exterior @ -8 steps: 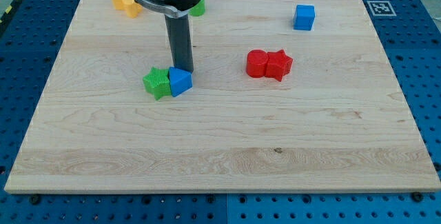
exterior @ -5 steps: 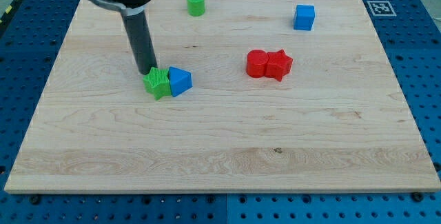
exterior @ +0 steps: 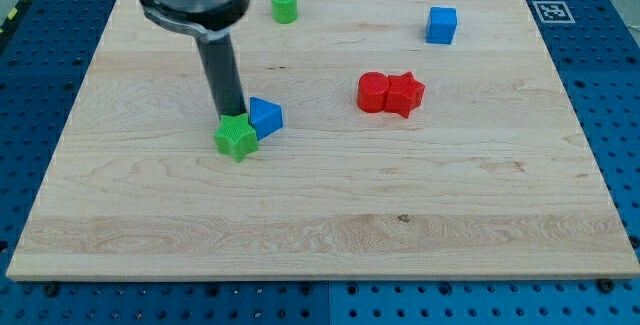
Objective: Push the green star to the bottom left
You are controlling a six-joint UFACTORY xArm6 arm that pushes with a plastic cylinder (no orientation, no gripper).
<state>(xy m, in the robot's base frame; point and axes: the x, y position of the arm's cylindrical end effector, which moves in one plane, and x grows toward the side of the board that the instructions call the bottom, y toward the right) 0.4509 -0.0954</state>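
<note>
The green star (exterior: 236, 137) lies on the wooden board (exterior: 320, 225), left of centre. My tip (exterior: 232, 115) touches the star's top edge, just above it in the view. A blue triangular block (exterior: 266, 117) sits against the star's upper right side. The rod rises from the tip toward the view's top left.
A green cylinder (exterior: 285, 5) stands near the view's top edge. A blue cube (exterior: 441, 25) is at the top right. A red cylinder (exterior: 373, 93) and a red star (exterior: 405, 94) touch each other right of centre. The arm hides the yellow blocks near the top left corner.
My tip moved from the blue block's top, left past the star, then down onto it. The green star slid down and slightly right; the blue block shifted a little.
</note>
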